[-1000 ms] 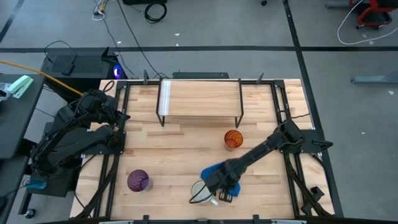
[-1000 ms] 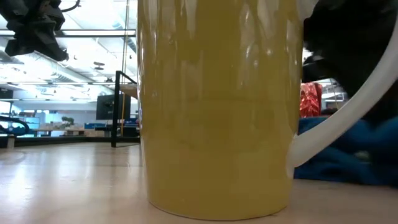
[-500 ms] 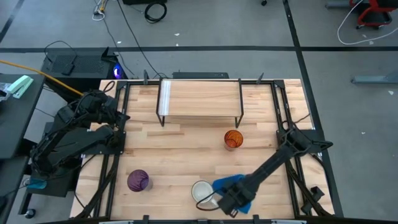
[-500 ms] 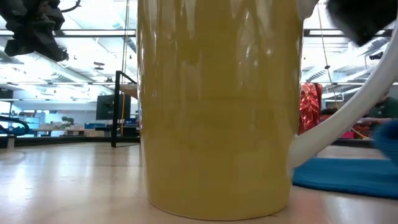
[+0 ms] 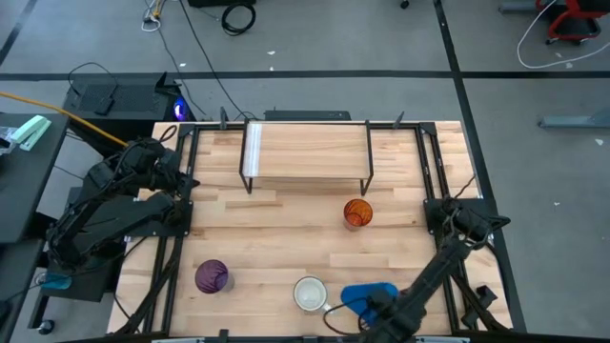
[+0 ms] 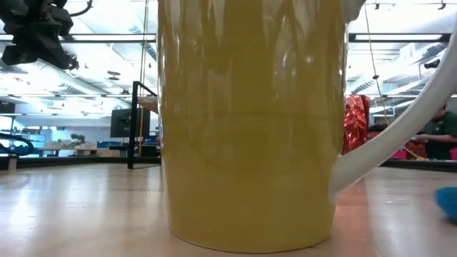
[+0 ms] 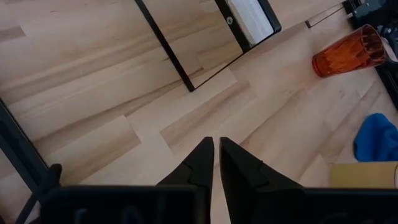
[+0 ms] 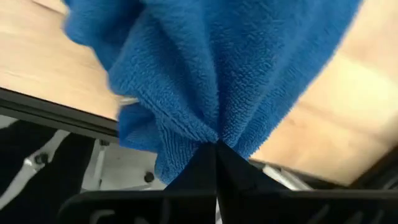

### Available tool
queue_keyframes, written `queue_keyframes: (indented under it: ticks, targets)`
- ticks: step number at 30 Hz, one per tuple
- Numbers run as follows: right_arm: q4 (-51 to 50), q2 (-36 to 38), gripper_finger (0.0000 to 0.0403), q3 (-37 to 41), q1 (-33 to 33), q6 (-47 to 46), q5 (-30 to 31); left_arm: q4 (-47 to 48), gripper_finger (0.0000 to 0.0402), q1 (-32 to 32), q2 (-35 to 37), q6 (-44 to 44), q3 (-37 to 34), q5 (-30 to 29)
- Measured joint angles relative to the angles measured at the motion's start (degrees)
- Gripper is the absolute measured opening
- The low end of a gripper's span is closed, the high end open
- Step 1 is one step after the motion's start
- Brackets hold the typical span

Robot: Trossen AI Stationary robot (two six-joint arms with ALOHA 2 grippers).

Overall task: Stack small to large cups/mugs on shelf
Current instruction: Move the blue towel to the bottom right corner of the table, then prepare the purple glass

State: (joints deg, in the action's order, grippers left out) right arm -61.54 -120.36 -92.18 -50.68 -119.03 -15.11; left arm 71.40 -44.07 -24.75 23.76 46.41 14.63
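Butcher-block tabletop [image 5: 286,229]: right gripper [image 8: 214,146], pinched on the blue terry cloth [image 8: 205,68], clears it at the near edge beside the white handled mug [image 5: 310,293]; left gripper [image 7: 216,155], fingers together, waits; stacking cups likely follows.

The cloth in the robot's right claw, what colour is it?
Blue. The cloth shows best in the right wrist view, pinched in the right claw.

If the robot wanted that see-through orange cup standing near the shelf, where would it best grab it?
Probably by the rim of the translucent orange cup, coming straight down from above. It stands upright with its mouth open, has no handle, and has bare tabletop all round, so one finger could go inside and one outside.
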Motion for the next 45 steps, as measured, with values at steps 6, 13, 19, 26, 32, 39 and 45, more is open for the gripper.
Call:
queue_keyframes:
  ticks: [6,13,19,26,32,39,45]
  targets:
    - [0.77,0.0,0.0004,0.0,-2.05,-6.55,1.96,-0.02,0.0029,0.0,0.0,1.1,0.0,0.0]
    - [-0.5,0.09,0.0028,0.02,-2.09,-7.94,6.01,-0.02,0.004,0.0,0.01,2.24,0.0,0.0]
    - [-4.19,1.27,0.0048,0.04,-1.92,-8.39,6.95,0.0,0.0037,0.0,0.02,2.06,0.0,0.02]
    - [-6.1,3.89,0.0084,0.04,-1.57,-8.05,7.21,0.5,0.0043,0.0,0.02,0.65,0.02,0.02]
    - [-9.19,8.37,0.0113,0.04,-0.75,-8.09,6.62,0.46,0.004,0.01,0.0,-0.9,0.0,0.03]
    - [-17.82,19.79,0.0117,0.04,3.51,-5.94,18.11,-3.07,0.0046,0.0,0.0,-1.92,0.0,7.49]
    - [-25.34,28.24,0.0111,0.04,9.88,6.92,28.45,-13.46,0.0045,0.02,0.0,1.61,0.02,21.59]
